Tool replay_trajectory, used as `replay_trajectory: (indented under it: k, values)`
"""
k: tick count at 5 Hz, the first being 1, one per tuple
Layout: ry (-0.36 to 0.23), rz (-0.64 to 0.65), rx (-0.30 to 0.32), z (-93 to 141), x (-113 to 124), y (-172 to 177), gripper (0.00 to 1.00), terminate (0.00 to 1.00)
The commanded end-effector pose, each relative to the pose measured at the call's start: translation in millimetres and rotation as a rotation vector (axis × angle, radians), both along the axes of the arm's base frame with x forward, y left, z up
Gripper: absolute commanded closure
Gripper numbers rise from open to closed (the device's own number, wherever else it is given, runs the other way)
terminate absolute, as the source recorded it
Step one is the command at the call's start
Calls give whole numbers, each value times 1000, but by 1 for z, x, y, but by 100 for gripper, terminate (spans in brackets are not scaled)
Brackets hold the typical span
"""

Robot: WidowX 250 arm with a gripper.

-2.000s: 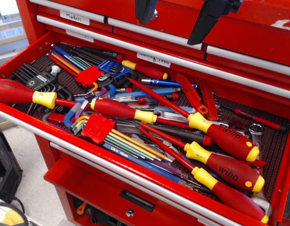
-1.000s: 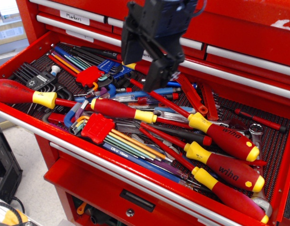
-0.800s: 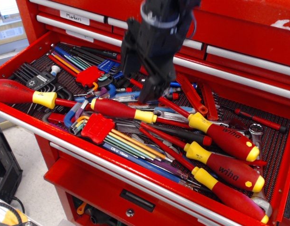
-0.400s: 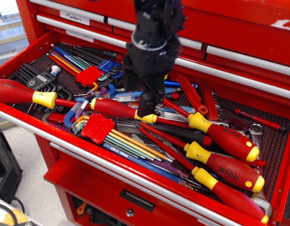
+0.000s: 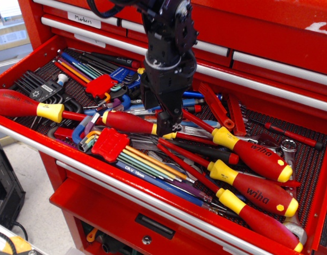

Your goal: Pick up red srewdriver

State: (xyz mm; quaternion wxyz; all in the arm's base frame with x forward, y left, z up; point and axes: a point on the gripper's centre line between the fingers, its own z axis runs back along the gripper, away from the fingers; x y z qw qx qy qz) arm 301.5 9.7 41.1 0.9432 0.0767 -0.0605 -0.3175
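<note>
The red screwdriver (image 5: pixel 126 121) lies in the middle of the open tool drawer (image 5: pixel 100 171). Its fat plain red handle points left with a yellow butt cap, and its thin red shaft (image 5: pixel 198 139) runs right. My black gripper (image 5: pixel 157 118) has come straight down on the handle's collar end. Its jaws look open, one finger behind the handle and the other finger (image 5: pixel 166 125) in front, covering the yellow collar. The screwdriver rests on the other tools.
Two red-yellow "wiha" screwdrivers (image 5: pixel 259 159) (image 5: pixel 258 194) and a third red-yellow one (image 5: pixel 267 224) lie at the right. Another big red-yellow screwdriver (image 5: pixel 20 103) lies at the left. A red hex-key set (image 5: pixel 110 144) sits just in front. Closed drawers (image 5: pixel 269 48) rise behind.
My gripper has come down from above the cabinet into the drawer, moving toward the front until its fingers straddle the screwdriver's collar. The tools have not moved.
</note>
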Motion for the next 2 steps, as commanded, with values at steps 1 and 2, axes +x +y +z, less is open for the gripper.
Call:
replay_trajectory:
  k: [1, 2]
  values:
    - [-67, -28, 11, -10, 5, 7, 0, 0]
    - [-75, -29, -23, -22, 3, 7, 0, 0]
